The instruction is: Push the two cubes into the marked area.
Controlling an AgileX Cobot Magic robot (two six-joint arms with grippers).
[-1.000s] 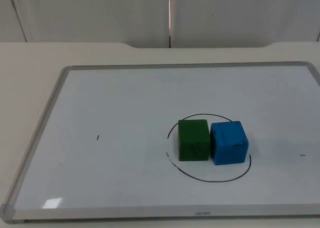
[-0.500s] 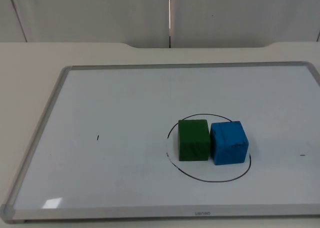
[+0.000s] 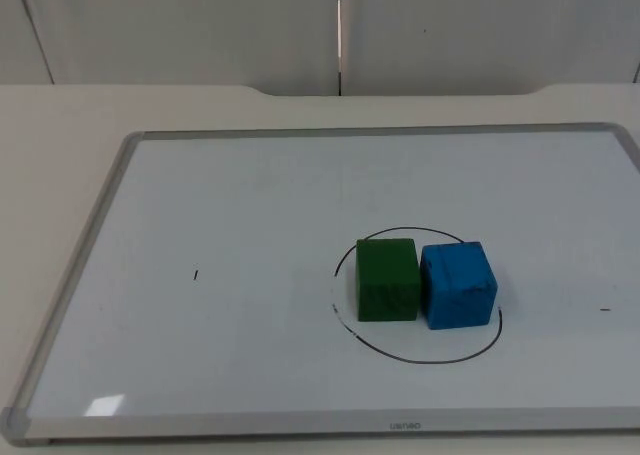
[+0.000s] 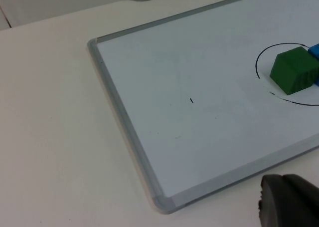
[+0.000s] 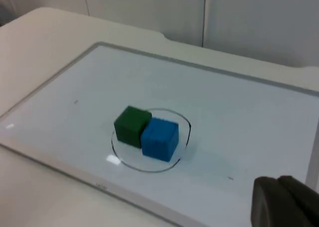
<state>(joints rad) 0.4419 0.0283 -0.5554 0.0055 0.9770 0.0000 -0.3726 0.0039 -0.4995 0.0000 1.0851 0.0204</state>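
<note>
Two cubes side by side inside the drawn circle.

The green cube (image 3: 386, 279) and the blue cube (image 3: 457, 284) sit upright and touching, flat on the whiteboard (image 3: 250, 225), both within the black circle (image 3: 417, 357) that marks the area. The green one lies near the ring's left edge, the blue one reaches towards its right edge. Both stand well apart from the left gripper's fingertip (image 4: 289, 203) and from the right gripper's fingertip (image 5: 284, 203), out ahead of each.
</note>
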